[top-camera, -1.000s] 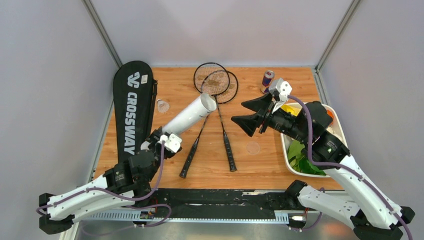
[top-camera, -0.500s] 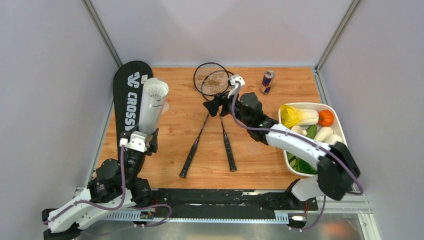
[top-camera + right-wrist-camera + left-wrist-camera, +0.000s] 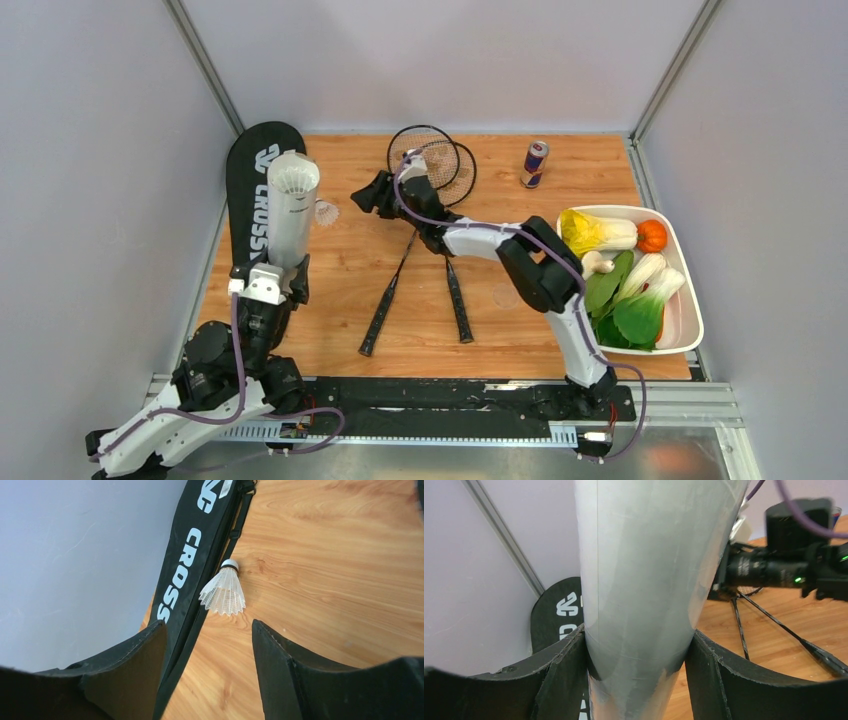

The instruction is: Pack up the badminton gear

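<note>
My left gripper (image 3: 272,278) is shut on the white tube (image 3: 290,222) and holds it upright beside the long black CROSSWAY bag (image 3: 250,190). A shuttlecock shows inside the tube's open top. In the left wrist view the tube (image 3: 644,580) fills the space between my fingers. My right gripper (image 3: 363,196) is open and empty, reaching left over the table. One white shuttlecock (image 3: 326,213) lies by the bag's edge, just ahead of my right gripper (image 3: 210,645) in its wrist view (image 3: 223,591). Two black rackets (image 3: 430,165) lie crossed in the middle. Other shuttlecocks are out of view.
A red-and-blue can (image 3: 534,163) stands at the back right. A white tray (image 3: 690,330) of vegetables sits at the right edge. The racket handles (image 3: 380,318) point toward the near edge. Walls close in the left, back and right sides.
My left arm has swung the tube from lying slanted to upright by the bag. My right arm has reached left across the rackets toward the loose shuttlecock.
</note>
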You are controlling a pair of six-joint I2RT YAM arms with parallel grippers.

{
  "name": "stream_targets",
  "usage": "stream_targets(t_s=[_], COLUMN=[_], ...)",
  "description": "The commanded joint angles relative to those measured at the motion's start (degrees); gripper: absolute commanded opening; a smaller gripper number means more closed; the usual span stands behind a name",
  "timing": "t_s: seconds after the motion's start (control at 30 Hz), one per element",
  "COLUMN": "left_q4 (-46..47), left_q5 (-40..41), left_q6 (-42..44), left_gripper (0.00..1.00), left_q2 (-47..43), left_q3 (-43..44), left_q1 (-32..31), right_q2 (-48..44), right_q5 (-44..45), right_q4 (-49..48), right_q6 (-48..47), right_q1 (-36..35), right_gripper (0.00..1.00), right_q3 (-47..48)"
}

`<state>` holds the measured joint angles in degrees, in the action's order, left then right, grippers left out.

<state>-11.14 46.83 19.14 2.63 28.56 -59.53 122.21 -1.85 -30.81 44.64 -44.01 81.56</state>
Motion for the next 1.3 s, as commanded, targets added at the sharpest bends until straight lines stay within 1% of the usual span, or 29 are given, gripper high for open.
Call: stream_targets(t_s=[0.0, 0.13, 0.2, 0.3, 0.4, 0.57, 0.7, 0.83, 0.97, 1.07, 1.13, 1.17, 1.2, 1.27], left_q4=[3.92, 3.84, 3.84, 4.16, 4.54, 4.95, 5.14, 5.51, 5.66, 5.26, 5.07, 5.03, 4.95, 4.92], left_q5=[-2.31, -3.52, -3.82, -4.14, -4.73, -6.22, -7.11, -8.17, -9.26, -9.34, -9.22, -9.21, -9.10, -8.85], left_q6=[-1.54, -2.29, -2.34, -2.23, -2.22, -2.46, -2.71, -3.15, -3.39, -3.41, -3.40, -3.34, -3.33, -3.20], left_gripper=[0.57, 0.57, 0.57, 0.57, 0.57, 0.57, 0.58, 0.57, 0.58, 0.58, 0.58, 0.58, 0.58, 0.57], left_q2=[-0.43, -0.31, -0.27, -0.19, -0.14, 0.40, 0.93, 1.06, 1.33, 2.02, 2.29, 2.38, 2.51, 2.65], left_q3=[1.56, 1.52, 1.38, 1.24, 1.04, 0.82, 0.78, 0.75, 0.54, 0.66, 0.70, 0.71, 0.67, 0.66], left_q1=[1.36, 2.38, 2.54, 2.77, 3.29, 4.60, 5.73, 7.04, 8.02, 8.17, 8.25, 8.22, 8.21, 8.20], right_q2=[9.26, 17.82, 20.82, 23.35, 25.51, 30.15, 32.63, 34.41, 39.19, 41.69, 41.88, 41.88, 41.69, 40.64], right_q5=[1.76, -0.03, -2.71, -4.86, -3.52, -4.05, -3.38, -0.10, -0.91, -1.37, -0.76, -0.49, -0.26, 0.06], right_q4=[-1.13, -1.99, -3.77, -7.09, -7.52, -6.41, -5.84, -4.50, -1.34, -1.18, -1.73, -1.78, -1.80, -2.00], right_q6=[5.27, 1.36, -0.74, -2.86, -2.41, -2.02, -1.00, 0.16, 0.81, 2.47, 2.94, 3.01, 2.95, 1.84], right_q1=[-2.52, -2.79, -2.67, -2.70, -2.67, -2.77, -2.79, -2.75, -2.84, -2.59, -2.61, -2.60, -2.58, -2.58], right_gripper=[0.65, 0.61, 0.59, 0.60, 0.60, 0.60, 0.54, 0.51, 0.48, 0.44, 0.37, 0.32, 0.25, 0.09], right_q3=[12.39, 21.48, 23.70, 24.52, 25.63, 30.19, 32.45, 34.50, 42.02, 45.03, 45.17, 45.10, 44.88, 43.82])
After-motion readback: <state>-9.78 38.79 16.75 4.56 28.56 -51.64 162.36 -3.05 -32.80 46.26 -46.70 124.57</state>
